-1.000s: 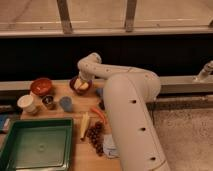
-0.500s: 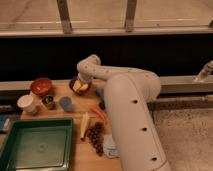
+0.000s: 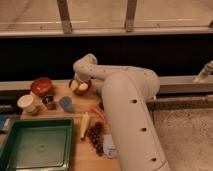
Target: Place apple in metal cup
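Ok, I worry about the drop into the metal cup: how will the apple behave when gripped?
The apple looks round and smooth, so it may slip in the grip or roll if nudged. It sits in a dark bowl under the gripper; the bowl's wall likely stops it rolling away. The metal cup looks small; a knock from the apple might tip it.

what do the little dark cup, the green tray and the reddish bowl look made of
Small dark cup: likely metal, shiny, its rim catching light. Green tray: probably plastic, smooth even colour with a soft sheen. Reddish bowl: plastic or glazed ceramic, glossy; hard to tell. The gripper hangs over the dark bowl behind them.
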Robot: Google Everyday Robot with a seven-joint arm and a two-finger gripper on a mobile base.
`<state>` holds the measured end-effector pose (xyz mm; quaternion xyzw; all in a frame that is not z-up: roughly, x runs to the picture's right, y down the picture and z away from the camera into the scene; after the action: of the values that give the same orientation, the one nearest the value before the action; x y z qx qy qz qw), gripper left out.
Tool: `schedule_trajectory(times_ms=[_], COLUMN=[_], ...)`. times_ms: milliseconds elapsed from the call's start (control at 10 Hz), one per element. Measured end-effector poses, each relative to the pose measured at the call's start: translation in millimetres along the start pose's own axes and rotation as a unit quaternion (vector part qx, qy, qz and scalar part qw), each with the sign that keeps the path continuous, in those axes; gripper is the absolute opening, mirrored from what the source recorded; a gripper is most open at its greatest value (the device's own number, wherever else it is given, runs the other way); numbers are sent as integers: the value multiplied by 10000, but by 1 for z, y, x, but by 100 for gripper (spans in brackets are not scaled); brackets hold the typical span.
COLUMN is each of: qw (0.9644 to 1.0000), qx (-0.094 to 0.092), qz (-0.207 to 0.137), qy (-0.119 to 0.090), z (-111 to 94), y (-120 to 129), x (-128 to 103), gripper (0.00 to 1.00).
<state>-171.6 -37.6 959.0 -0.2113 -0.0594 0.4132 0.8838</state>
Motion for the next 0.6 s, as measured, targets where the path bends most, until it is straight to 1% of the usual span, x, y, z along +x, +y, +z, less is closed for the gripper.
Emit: schedule_trajectory(times_ms=[100, 200, 300, 400, 500, 600], qw=[10000, 9999, 9999, 9999, 9999, 9999], qx=[6, -6, -10, -39, -67, -91], qz=[-61, -112, -136, -159, -158, -145], qy=[-15, -28, -24, -23, -13, -2], z=[-1, -3, -3, -3, -2, 0], y=[3, 6, 7, 7, 8, 7], x=[-4, -8, -9, -9, -9, -8], gripper=[77, 71, 70, 74, 74, 70])
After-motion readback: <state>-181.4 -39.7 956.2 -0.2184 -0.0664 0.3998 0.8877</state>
